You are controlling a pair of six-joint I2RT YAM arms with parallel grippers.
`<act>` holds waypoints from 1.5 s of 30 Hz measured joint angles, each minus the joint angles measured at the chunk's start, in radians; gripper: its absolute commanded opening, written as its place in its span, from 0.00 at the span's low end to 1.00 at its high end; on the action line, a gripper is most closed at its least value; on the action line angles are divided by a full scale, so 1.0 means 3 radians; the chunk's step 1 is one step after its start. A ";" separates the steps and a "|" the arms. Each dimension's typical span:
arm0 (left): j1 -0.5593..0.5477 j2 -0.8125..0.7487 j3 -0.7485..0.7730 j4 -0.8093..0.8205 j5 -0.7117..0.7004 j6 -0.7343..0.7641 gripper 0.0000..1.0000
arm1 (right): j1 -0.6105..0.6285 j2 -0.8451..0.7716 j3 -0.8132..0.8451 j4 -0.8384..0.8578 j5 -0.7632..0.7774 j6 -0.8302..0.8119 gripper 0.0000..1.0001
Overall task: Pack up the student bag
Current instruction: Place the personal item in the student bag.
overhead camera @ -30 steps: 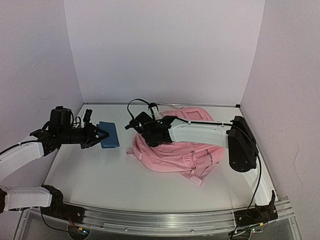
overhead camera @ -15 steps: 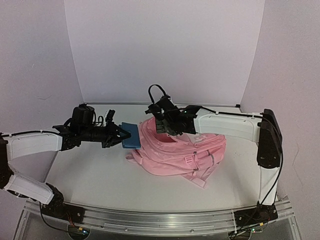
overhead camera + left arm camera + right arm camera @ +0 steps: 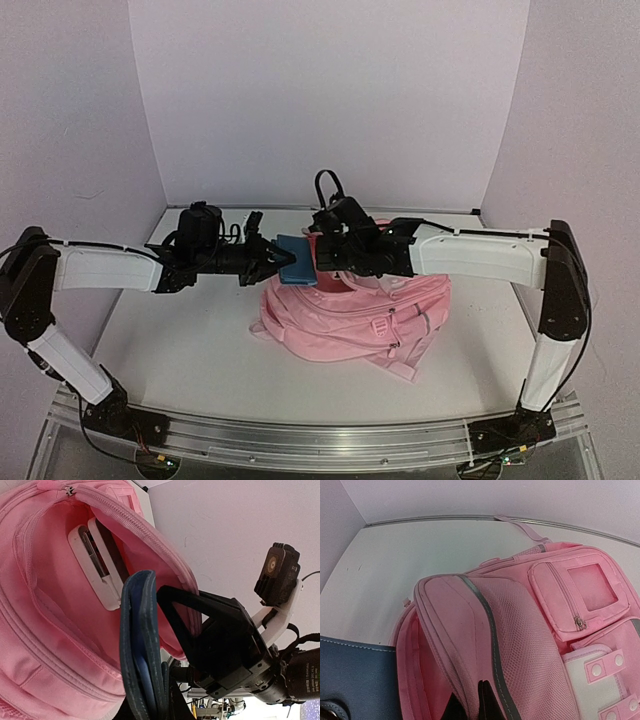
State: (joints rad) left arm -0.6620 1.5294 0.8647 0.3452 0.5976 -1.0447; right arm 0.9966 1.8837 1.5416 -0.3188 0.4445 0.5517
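Midway: the student bag (image 3: 350,325) lies on the surface (image 3: 180,350), its flap pinched up by the right end effector (image 3: 325,255), while the left end effector (image 3: 280,262) grips a blue pouch (image 3: 297,274) at the opening, not yet inside.

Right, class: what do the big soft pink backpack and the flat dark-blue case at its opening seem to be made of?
The pink backpack: matte woven fabric, probably synthetic; stitched seams, a mesh panel, soft folds. The dark-blue case: smooth, leather-like, possibly faux; pale stitching along its edge.
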 measured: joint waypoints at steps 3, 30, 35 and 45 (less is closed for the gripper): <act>-0.0031 0.0158 0.0065 0.0070 -0.0036 -0.0084 0.00 | 0.0003 -0.0027 -0.0048 0.0054 -0.0016 0.0005 0.00; -0.0148 0.1448 0.0884 0.0389 -0.0350 -0.0528 0.00 | 0.0155 -0.0046 -0.0109 0.0081 0.0054 -0.0004 0.00; -0.0203 0.1504 0.0936 0.0360 -0.0416 -0.0453 0.18 | 0.0155 -0.0046 -0.0135 0.0046 0.0132 -0.0005 0.00; -0.0285 0.0919 0.0934 -0.0502 -0.0821 0.0278 0.62 | 0.0175 -0.0053 -0.0246 0.0175 0.0205 0.0012 0.00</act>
State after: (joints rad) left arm -0.7475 1.8050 1.1450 0.1947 0.3512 -0.9613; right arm 1.0492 1.8678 1.4679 -0.2662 0.5061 0.5553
